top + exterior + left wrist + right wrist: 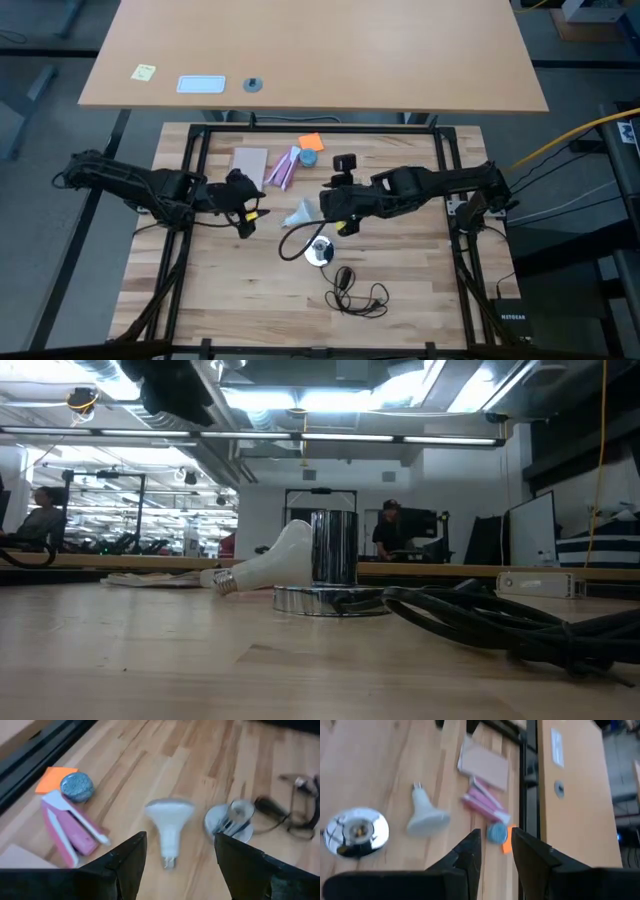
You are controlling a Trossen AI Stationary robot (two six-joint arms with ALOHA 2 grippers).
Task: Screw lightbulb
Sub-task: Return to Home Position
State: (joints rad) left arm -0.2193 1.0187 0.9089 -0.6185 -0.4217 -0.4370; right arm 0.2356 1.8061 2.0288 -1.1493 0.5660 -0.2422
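Note:
The frosted white lightbulb (298, 214) lies on its side on the wooden table, its narrow neck (169, 861) pointing toward my left gripper. Just nearer the table's front stands the silvery disc socket (319, 251) with its dark cord (355, 292) coiled in front. In the low view the lightbulb (270, 565) rests beside the socket (330, 565). My left gripper (250, 215) hovers open to the bulb's left, raised off the table, and the left wrist view shows it (180, 837) with nothing between its fingers. My right gripper (335, 205) hangs above and to the bulb's right, fingers (495, 834) slightly apart and empty.
A pink-and-white packet (283, 170), a tan card (250, 160), a blue ball (309, 158) and an orange note (311, 142) lie toward the far edge. Black frame rails (195, 160) border the table. Bare wood lies at the near left (220, 290).

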